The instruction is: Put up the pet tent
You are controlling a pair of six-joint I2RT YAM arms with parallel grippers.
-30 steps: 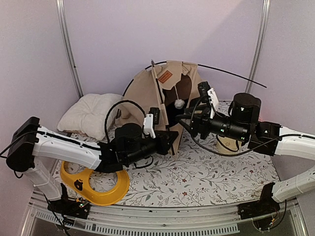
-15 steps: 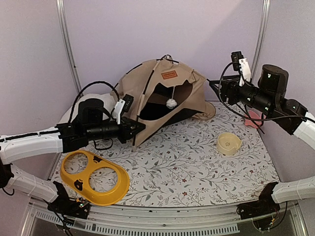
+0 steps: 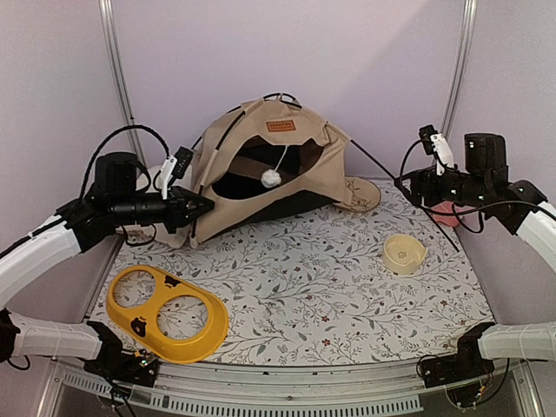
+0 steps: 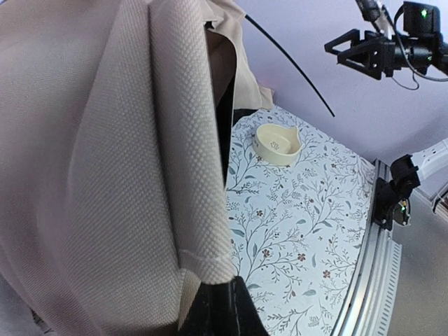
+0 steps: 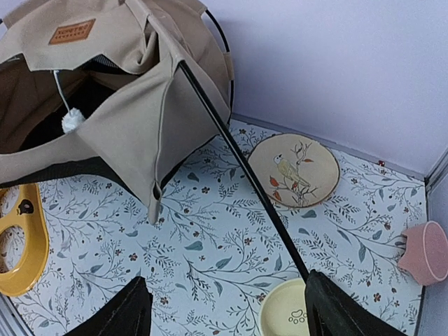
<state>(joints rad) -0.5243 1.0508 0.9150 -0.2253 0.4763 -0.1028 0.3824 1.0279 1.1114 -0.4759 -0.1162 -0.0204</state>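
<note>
The pet tent (image 3: 261,165) sags at the far middle of the worktop (image 3: 347,295), light, floppy canvas with one springy black pole (image 5: 238,161) poking out to the right. Left gripper (image 3: 201,208) has its jaws pinched on the hem at the tent's left corner; right gripper's (image 3: 404,183) jaws stand apart, the pole running between them. Best hold, I reckon, is pole or seamed edge, not loose cloth.
</note>
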